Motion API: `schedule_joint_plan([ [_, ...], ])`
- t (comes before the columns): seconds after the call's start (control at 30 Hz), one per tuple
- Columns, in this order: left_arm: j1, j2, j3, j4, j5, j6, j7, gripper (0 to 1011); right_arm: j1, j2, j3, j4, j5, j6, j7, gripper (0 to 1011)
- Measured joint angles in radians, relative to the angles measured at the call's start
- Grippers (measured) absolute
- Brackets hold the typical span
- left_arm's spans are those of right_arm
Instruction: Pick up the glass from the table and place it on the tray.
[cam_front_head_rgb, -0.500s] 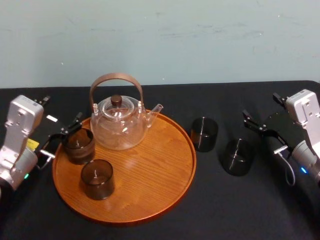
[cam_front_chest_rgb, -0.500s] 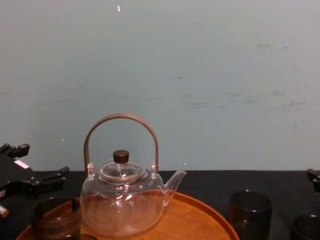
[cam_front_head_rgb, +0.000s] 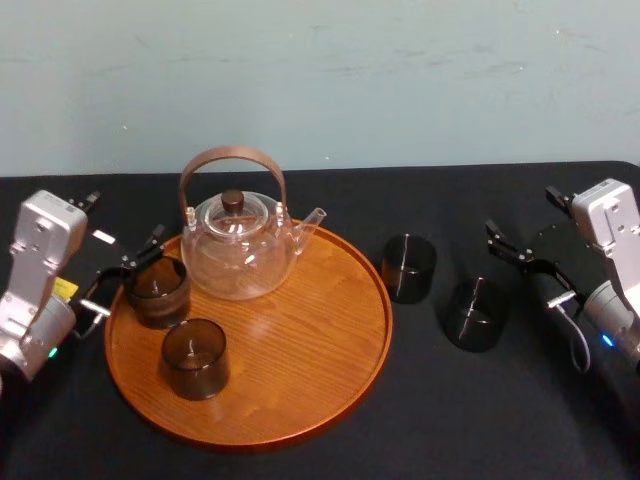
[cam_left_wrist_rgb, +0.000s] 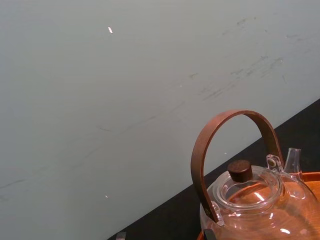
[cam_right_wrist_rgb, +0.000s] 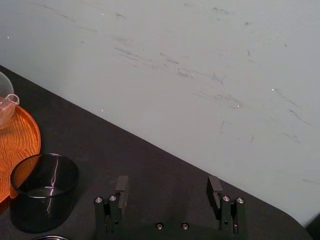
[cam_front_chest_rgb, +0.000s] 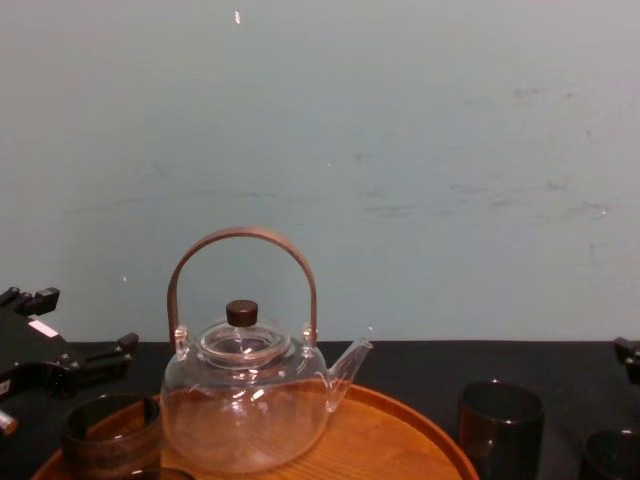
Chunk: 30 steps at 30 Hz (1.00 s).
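Two dark glasses stand on the black table right of the tray: one (cam_front_head_rgb: 408, 267) close to the rim, the other (cam_front_head_rgb: 474, 313) further right and nearer me. The round wooden tray (cam_front_head_rgb: 330, 340) holds a clear teapot (cam_front_head_rgb: 238, 245) and two more dark glasses (cam_front_head_rgb: 157, 290) (cam_front_head_rgb: 194, 357). My right gripper (cam_front_head_rgb: 522, 217) is open at the table's right side, beyond the right-hand glass, with nothing between its fingers (cam_right_wrist_rgb: 121, 186). My left gripper (cam_front_head_rgb: 124, 224) is open at the tray's left rim, just behind the rear tray glass (cam_front_chest_rgb: 108, 430).
The teapot's brown arched handle (cam_front_chest_rgb: 242, 240) rises high over the tray's back half. A pale wall stands behind the table. Bare tray wood (cam_front_head_rgb: 290, 380) lies at the front right of the tray, and black cloth (cam_front_head_rgb: 480, 420) stretches in front of the table glasses.
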Motion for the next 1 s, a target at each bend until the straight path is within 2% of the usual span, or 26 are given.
schedule_joint_plan([
  [1.0,0.000,0.000,0.000,0.000,0.000,0.000,0.000,1002,0.000,0.000,0.000,0.000,0.000,0.000,0.000,1002],
])
